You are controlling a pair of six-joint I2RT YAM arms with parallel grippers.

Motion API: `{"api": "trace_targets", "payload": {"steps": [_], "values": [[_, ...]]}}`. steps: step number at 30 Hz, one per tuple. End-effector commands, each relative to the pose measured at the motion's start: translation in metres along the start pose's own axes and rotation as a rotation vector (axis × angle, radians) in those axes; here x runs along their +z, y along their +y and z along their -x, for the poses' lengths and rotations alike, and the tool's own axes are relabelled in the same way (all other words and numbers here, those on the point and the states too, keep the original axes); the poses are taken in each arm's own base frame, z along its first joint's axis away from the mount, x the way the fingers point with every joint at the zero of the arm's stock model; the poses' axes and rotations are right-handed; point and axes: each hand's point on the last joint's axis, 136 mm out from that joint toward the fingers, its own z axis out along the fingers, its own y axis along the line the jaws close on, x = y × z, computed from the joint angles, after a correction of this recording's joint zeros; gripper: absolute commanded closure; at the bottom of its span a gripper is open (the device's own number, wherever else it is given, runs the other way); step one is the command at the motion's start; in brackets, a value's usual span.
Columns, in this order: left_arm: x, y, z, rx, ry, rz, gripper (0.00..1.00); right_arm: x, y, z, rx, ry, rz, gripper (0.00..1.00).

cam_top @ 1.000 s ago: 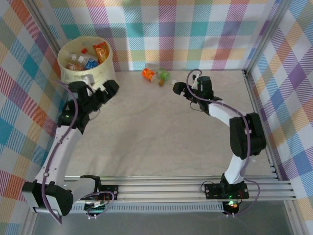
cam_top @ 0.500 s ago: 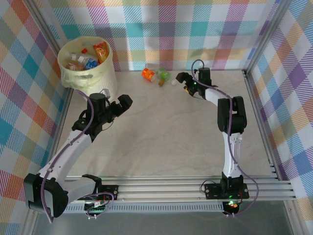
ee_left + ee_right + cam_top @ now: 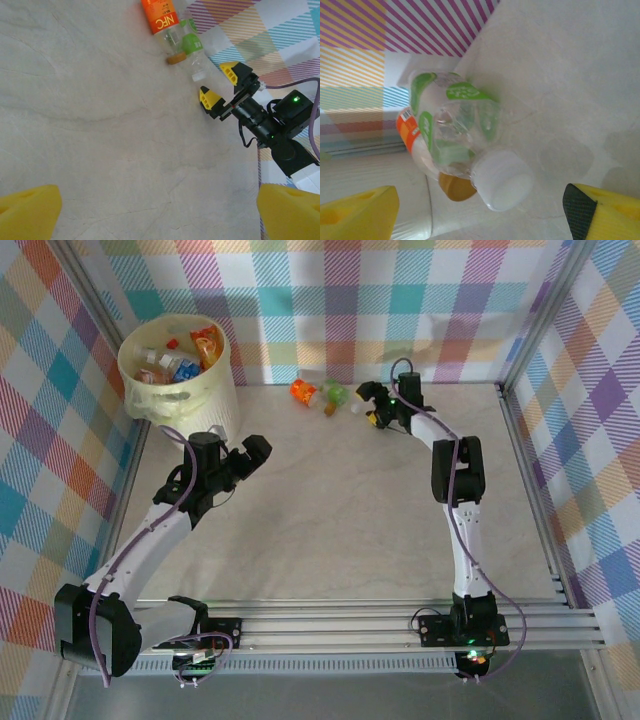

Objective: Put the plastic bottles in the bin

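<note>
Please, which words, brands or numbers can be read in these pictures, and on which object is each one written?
"NFC": white letters on the orange-label bottle, left wrist view.
Green-label bottle: a white mark on the label, too blurred to read.
Labels of the bottles in the bin: too small to read.

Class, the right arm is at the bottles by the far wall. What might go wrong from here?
The right fingers are just short of the green-labelled bottle's round white cap; closing there, they might slip off. The orange-labelled bottle lies close against it, so a pull may roll that one away. Both lie near the checked wall, which the fingers might strike.
</note>
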Motion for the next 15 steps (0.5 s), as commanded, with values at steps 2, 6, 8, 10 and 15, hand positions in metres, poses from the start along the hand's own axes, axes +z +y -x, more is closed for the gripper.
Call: {"api": "trace_targets", "payload": {"steps": [2, 6, 8, 10, 15], "values": [[0.001, 0.003, 0.0, 0.009, -0.014, 0.015, 0.0, 0.015, 0.01, -0.012, -0.002, 0.045, 0.042, 0.15], [0.001, 0.007, -0.001, 0.011, -0.014, 0.031, 0.0, 0.025, 0.01, -0.015, -0.031, 0.053, 0.033, 0.15], [0.001, 0.007, -0.001, 0.013, -0.015, 0.034, 0.0, 0.031, 0.01, -0.017, -0.06, 0.055, 0.021, 0.15], [0.002, 0.007, -0.001, 0.015, -0.013, 0.037, 0.0, 0.036, 0.009, -0.019, -0.095, 0.052, -0.001, 0.15], [0.002, 0.009, -0.001, 0.022, -0.01, 0.05, 0.0, 0.045, 0.01, -0.025, -0.186, 0.046, -0.028, 0.15]]}}
